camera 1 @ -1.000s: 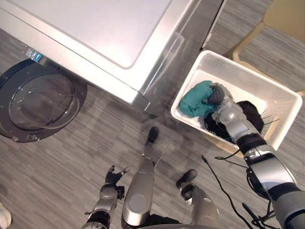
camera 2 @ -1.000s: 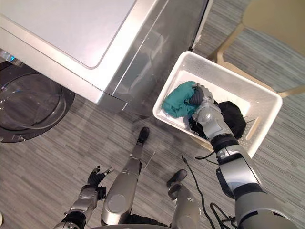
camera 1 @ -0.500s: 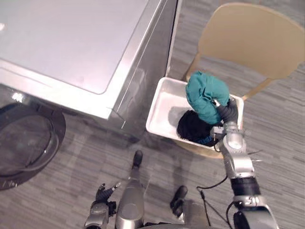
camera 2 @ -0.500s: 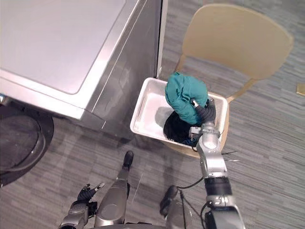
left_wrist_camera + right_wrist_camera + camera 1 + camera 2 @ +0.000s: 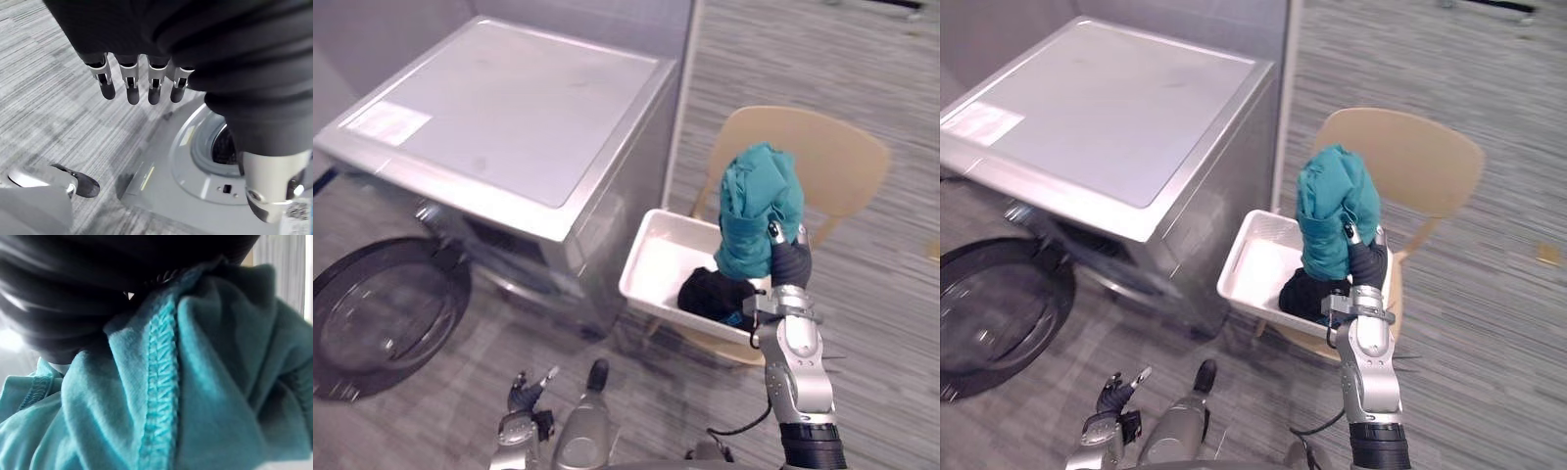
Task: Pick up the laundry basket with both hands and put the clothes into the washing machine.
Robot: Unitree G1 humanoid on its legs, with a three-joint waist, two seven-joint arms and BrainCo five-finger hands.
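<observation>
Right hand is up above the laundry basket, its fingers curled into a teal garment. The garment bunches above the fingers in a tall lump and is clear of the basket. In the right wrist view the teal cloth lies right against the hand, with a stitched seam running across the folds.

The basket is white and rectangular. It sits on the seat of a light wooden chair, just beside the washing machine. A heap of dark clothes lies in the end of the basket nearer the robot, directly under the held garment. The far end shows a bare white bottom.

The washing machine is a silver front-loader, and its round door is swung open on the robot's left, low near the floor.

Left hand hangs low at the robot's left side, well apart from the basket and the clothes. Its fingers are straight and fully open, holding nothing. Past them the left wrist view shows the machine's front and its drum opening.
</observation>
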